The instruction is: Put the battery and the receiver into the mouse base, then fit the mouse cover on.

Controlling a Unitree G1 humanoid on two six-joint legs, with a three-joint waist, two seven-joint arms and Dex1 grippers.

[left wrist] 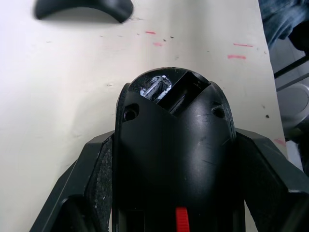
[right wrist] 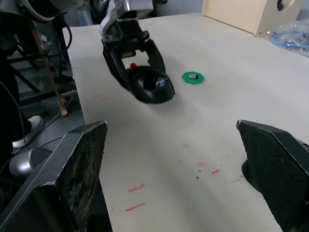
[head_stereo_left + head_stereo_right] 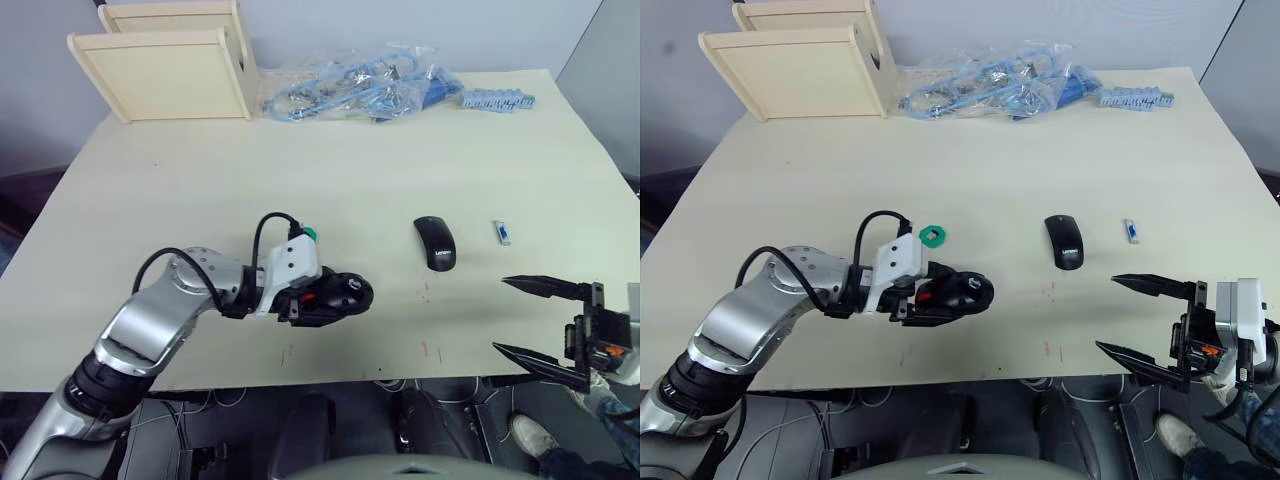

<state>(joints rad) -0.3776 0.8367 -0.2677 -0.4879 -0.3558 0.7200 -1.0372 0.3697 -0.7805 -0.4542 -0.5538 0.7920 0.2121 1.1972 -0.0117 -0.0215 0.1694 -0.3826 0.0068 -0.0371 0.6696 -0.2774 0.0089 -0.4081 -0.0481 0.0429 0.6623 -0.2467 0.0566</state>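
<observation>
Fingers of the left gripper are clamped on either flank of the mouse base, which is held up above the front part of the worktop with a spot of red showing at its middle. In the head views the right gripper hangs at the worktop's front right corner, its two black fingers spread wide with nothing between them. The mouse cover, smooth and all black, lies right of the base and well apart from it; the battery, a slim white-and-blue stick, rests further right. A green disc sits just behind the left gripper. Wooden trays and a bag of blue cables line the far edge.

Left wrist view adds detail: the base's black shell fills the gap between both fingers, touching each, with an open compartment at its far end holding a small silvery metal piece, and a red strip close to the camera. An edge of the cover shows beyond.

Right wrist view looks across the worktop between two widely parted fingers at the held base, and shows a small dark piece on the green disc.
</observation>
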